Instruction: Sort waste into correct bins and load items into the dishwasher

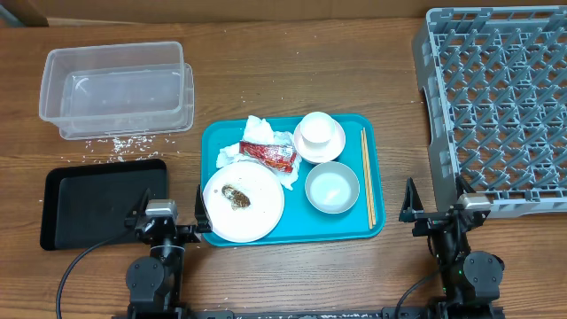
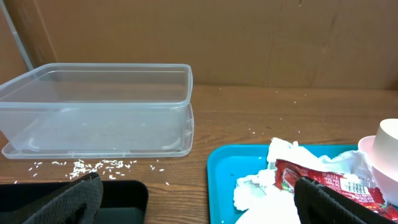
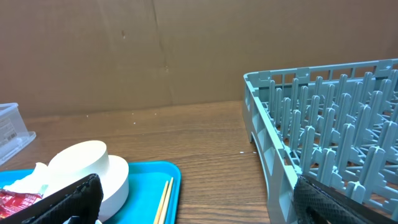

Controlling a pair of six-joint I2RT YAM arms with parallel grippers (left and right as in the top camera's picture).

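1. Left end effector [image 1: 171,218]: spread wide, empty, just left of the teal tray [image 1: 292,232].
2. Right end effector [image 1: 436,211]: wide, empty, right of the tray.
3. Plate [image 1: 264,213], wrapper [image 1: 270,155] and chopsticks [image 1: 367,177] lie on the tray.

Clear tub [image 1: 115,93] upright at upper left, rice grains [image 1: 124,142] scattered just below it, black tray [image 1: 89,208] at lower left. Centre: white plate [image 1: 261,213] carrying brown scrap [image 1: 237,197], crumpled napkin [image 1: 261,131] and red wrapper [image 1: 270,155] just above the plate, upturned white bowl [image 1: 319,136] (or cup, cannot tell), open bowl [image 1: 332,188] below it, chopsticks [image 1: 367,177] lying vertically to their right. Grey peg rack [image 1: 496,97] fills the right edge.
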